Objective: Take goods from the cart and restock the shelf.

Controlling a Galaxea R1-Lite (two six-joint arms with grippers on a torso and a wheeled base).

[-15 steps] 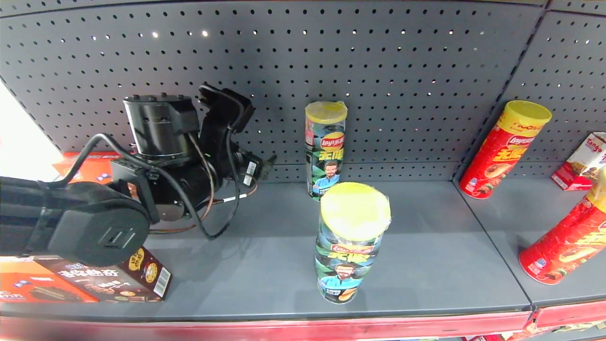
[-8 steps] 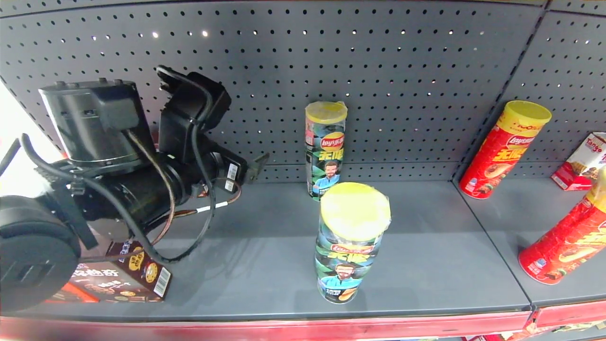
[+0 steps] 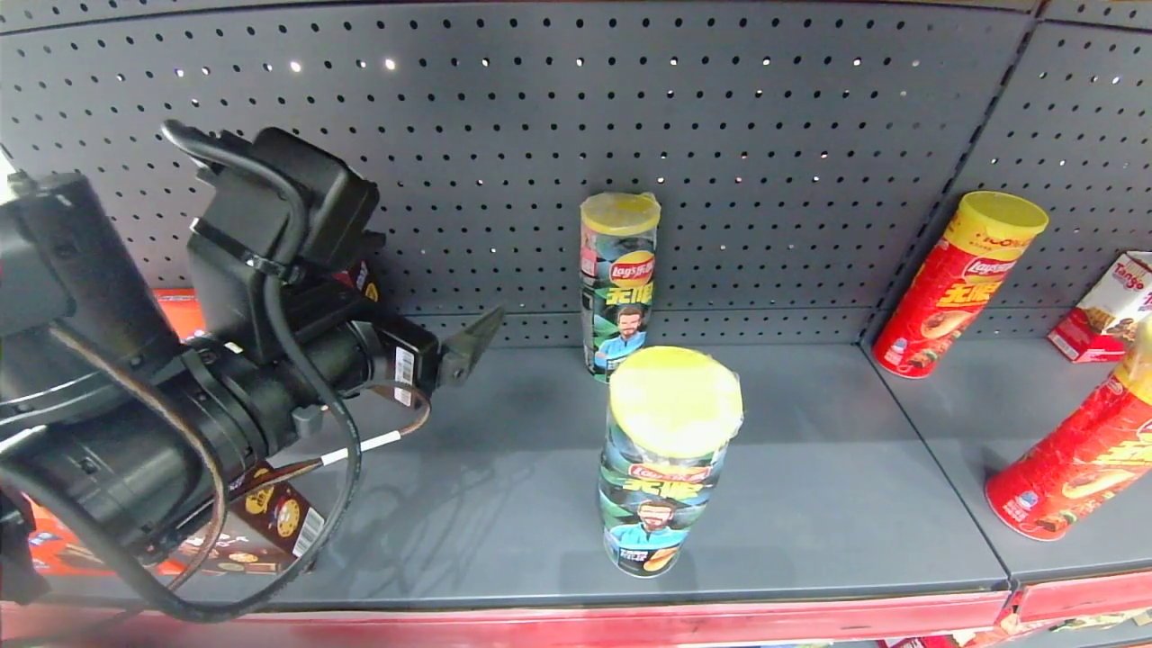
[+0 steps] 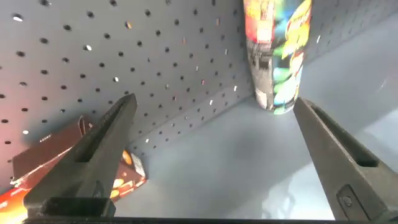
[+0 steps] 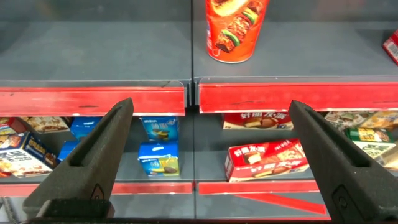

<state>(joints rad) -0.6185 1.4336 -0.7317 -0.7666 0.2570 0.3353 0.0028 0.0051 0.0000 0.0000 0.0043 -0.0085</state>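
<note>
1. While the left jaws hang wide and empty over the shelf's (image 3: pixel 810 486) left part, they face the far can (image 3: pixel 619 283), which stands upright by the pegboard (image 3: pixel 720 135).
2. Another can (image 3: pixel 666 468) stands upright nearer the front edge, apart from it.
3. A box (image 3: pixel 279 526) lies at the near left, under the arm.
4. Right jaws gape wide, empty, facing a red shelf edge (image 5: pixel 93 99); a red can (image 5: pixel 233 28) stands beyond it.
</note>
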